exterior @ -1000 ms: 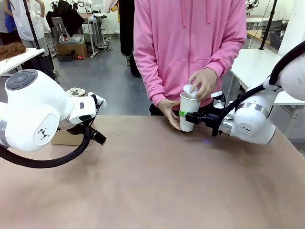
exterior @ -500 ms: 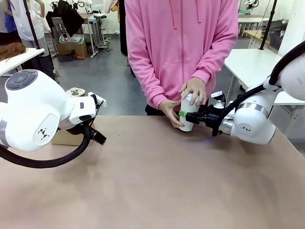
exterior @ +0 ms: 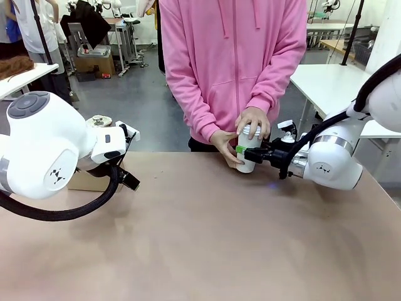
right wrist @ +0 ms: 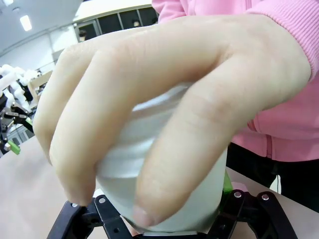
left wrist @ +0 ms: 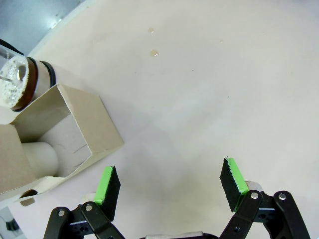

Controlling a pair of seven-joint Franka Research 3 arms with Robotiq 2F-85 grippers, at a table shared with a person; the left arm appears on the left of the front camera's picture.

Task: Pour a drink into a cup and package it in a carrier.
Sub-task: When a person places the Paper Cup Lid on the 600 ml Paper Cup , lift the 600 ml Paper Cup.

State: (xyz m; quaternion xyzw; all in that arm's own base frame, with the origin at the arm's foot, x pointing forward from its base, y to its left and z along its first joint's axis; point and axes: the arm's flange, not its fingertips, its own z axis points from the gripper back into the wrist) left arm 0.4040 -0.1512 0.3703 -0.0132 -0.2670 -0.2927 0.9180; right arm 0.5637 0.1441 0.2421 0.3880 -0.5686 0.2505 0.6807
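The white paper cup (exterior: 247,155) stands at the table's far edge, and my right gripper (exterior: 245,150) is shut on its side. A person in a pink hoodie cups it with one hand and presses the white lid (exterior: 250,130) down with the other. In the right wrist view that hand (right wrist: 164,94) covers the cup (right wrist: 164,169) between my fingers. The drink is hidden. My left gripper (left wrist: 169,180) hangs open over bare table, beside the brown cardboard carrier (left wrist: 75,124), whose edge also shows at the left in the front view (exterior: 88,182).
A clear glass jug with steel bands (left wrist: 20,79) stands just behind the carrier; its top shows in the front view (exterior: 99,120). A few small drops (left wrist: 154,52) lie on the tabletop. My left arm's large white body fills the near left.
The person's hand has brought the lid down onto the cup and now presses on it. Their body has shifted slightly left. Both arms have stayed still.
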